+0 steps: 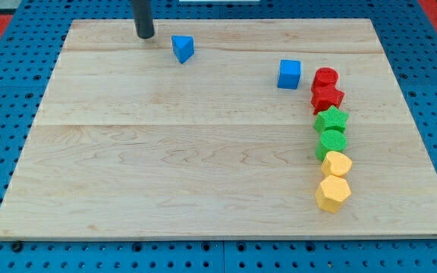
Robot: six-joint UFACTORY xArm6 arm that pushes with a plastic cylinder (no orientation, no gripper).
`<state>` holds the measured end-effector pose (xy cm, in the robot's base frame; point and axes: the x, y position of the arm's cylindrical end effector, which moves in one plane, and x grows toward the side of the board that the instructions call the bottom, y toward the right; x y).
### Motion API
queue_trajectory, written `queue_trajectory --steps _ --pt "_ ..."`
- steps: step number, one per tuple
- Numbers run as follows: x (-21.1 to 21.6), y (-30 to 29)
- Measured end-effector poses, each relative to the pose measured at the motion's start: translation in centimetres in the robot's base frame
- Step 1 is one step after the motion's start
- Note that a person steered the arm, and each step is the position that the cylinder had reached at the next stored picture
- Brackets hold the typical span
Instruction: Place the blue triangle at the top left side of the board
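Note:
The blue triangle (182, 48) lies on the wooden board (165, 167) near the view's top, left of centre. My tip (145, 35) stands on the board just to the left of it and slightly higher in the view, a small gap apart. A blue cube (288, 74) lies further right.
Down the view's right side runs a column of blocks: a red cylinder (325, 77), a red star (327, 97), a green star (331, 119), a green cylinder (331, 142), a yellow heart-like block (337, 163) and a yellow hexagon (333, 192). A blue pegboard (6, 152) surrounds the board.

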<state>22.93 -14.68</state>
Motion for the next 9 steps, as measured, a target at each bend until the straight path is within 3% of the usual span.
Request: queue_trajectory --steps 2,4,5,7,8,9 --pt "-0.3 12.6" --pt "2.8 7.0" --pt "3.5 11.7" --pt "6.1 2.7" --pt "3.7 0.4" --pt "5.0 0.2"
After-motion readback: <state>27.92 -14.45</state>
